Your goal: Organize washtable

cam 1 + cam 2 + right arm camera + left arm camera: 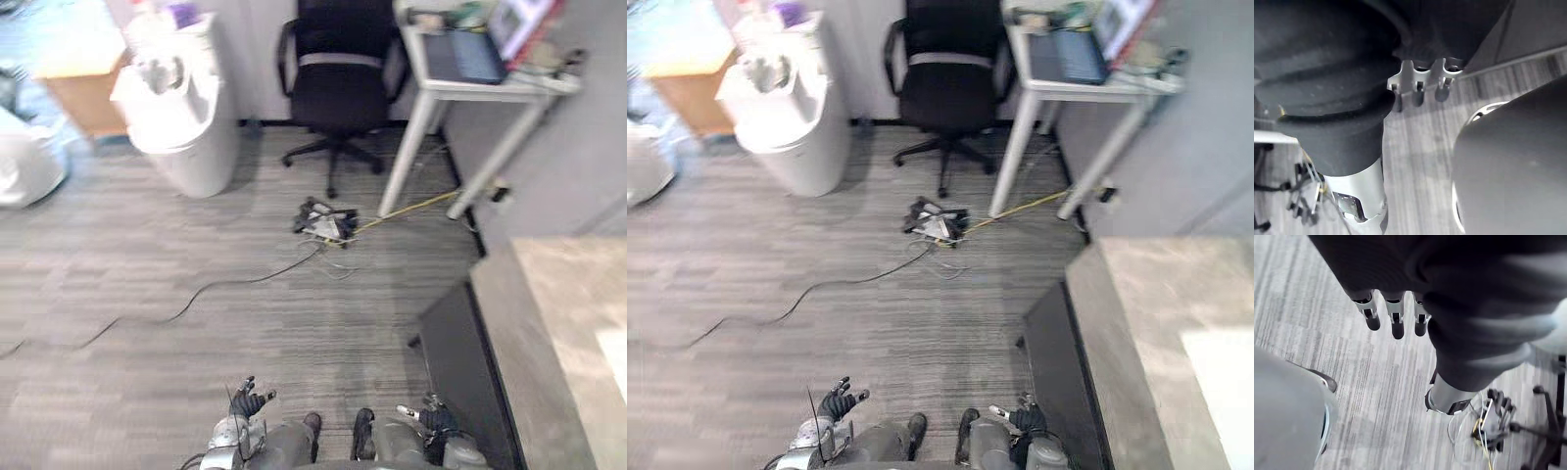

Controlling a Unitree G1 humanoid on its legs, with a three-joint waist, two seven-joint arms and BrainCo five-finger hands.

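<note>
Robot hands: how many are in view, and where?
2. The left hand hangs over the grey floor at lower left; the right hand hangs at lower right, beside the dark counter front. Both empty.

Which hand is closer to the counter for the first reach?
Right, probably. The right hand hangs beside the counter; the left hand hangs over the floor, farther off. Both are open and empty.

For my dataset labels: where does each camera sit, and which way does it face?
Left eye view: on the head, looking down at the floor; left hand and right hand low in frame, black chair ahead.
Right eye view: beside it, same scene; both share chair and power strip.
Left wrist view: on the left wrist, along straight fingers to floor and power strip.
Right wrist view: on the right wrist, along its fingers to floor.
</note>
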